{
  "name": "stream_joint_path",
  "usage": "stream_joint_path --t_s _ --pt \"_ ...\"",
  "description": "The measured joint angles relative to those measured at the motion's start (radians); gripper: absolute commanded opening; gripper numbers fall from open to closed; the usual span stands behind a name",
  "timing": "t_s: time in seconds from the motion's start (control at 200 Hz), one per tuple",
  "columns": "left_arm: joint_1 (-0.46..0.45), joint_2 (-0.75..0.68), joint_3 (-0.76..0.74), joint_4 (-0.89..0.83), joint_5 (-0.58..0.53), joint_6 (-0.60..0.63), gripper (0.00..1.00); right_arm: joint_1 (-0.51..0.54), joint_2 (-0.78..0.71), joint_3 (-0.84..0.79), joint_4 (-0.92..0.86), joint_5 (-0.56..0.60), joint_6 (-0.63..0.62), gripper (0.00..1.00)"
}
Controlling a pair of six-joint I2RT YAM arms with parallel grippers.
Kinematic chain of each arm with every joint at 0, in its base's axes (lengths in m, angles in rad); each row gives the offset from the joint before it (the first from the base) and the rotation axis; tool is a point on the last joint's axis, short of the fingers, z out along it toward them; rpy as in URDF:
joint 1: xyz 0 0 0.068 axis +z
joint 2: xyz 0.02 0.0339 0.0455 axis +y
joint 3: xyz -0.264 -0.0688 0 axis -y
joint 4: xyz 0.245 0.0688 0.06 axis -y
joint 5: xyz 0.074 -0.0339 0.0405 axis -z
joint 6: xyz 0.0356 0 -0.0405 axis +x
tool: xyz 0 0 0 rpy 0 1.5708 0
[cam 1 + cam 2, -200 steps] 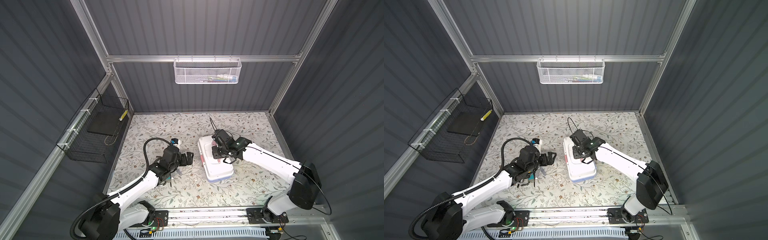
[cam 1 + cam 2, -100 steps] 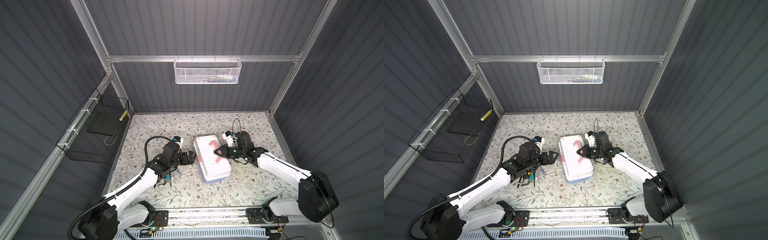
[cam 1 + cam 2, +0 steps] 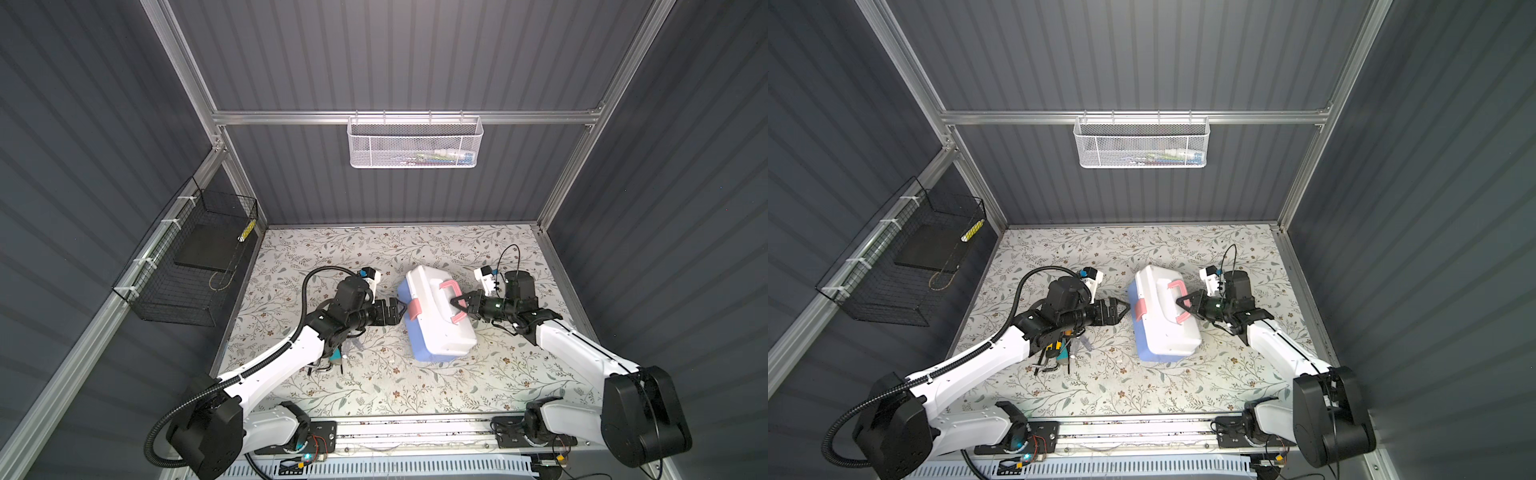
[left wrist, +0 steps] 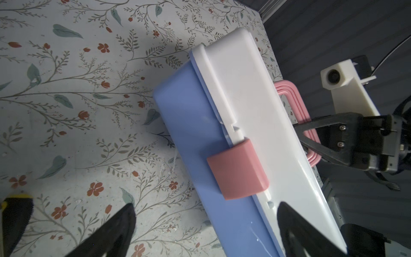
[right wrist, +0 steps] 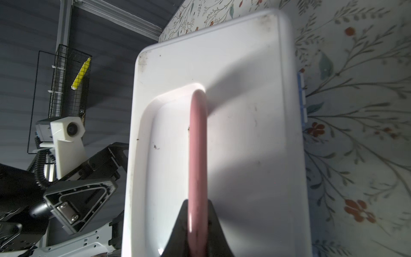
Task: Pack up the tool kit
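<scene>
The tool kit (image 3: pixel 436 328) (image 3: pixel 1163 328) is a closed case with a white lid and a light blue body, lying in the middle of the floral table. My right gripper (image 3: pixel 454 303) (image 3: pixel 1183 305) (image 5: pixel 198 205) is shut on its pink handle (image 5: pixel 198 144) (image 4: pixel 293 98), which stands up off the lid. My left gripper (image 3: pixel 401 313) (image 3: pixel 1125 309) (image 4: pixel 205 207) is open, level with the case's blue front side. One finger is beside the body and one over the lid edge, just short of the pink latch (image 4: pixel 238 169) (image 3: pixel 413 309). Several loose small tools (image 3: pixel 1059 357) (image 3: pixel 332 361) lie under the left arm.
A white mesh basket (image 3: pixel 415 143) (image 3: pixel 1142 145) holding items hangs on the back wall. A black wire basket (image 3: pixel 191 266) (image 3: pixel 905 266) with a yellow item hangs on the left wall. Aluminium frame posts and dark walls close in the table.
My right gripper has swung from above the lid to the case's right side, pulling the pink handle upright. The case has turned slightly. My left gripper has edged closer to the latch side.
</scene>
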Motion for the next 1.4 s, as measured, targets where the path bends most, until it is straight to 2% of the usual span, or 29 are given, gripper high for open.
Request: stream_joint_path --t_s 0.29,0.54,0.731,0.986,1.206,1.401 --pt "-0.058 0.055 0.053 0.058 0.027 -0.073 0.99 -0.007 -0.053 0.004 -0.096 0.103 -0.063 0.00" --pt "-0.115 0.116 0.113 0.059 0.022 -0.080 1.00 -0.006 -0.036 0.000 -0.203 0.207 -0.101 0.00" --pt "-0.138 0.147 0.165 0.033 0.014 -0.080 1.00 -0.007 -0.045 -0.003 -0.224 0.231 -0.113 0.00" --pt "-0.156 0.183 0.307 -0.076 -0.018 -0.122 0.99 0.002 -0.063 -0.003 -0.240 0.245 -0.119 0.00" --pt "-0.186 0.288 0.428 -0.200 -0.027 -0.154 0.99 0.035 -0.063 0.004 -0.238 0.278 -0.119 0.00" --pt "-0.195 0.352 0.454 -0.275 -0.022 -0.154 1.00 0.054 -0.058 0.009 -0.238 0.295 -0.122 0.00"
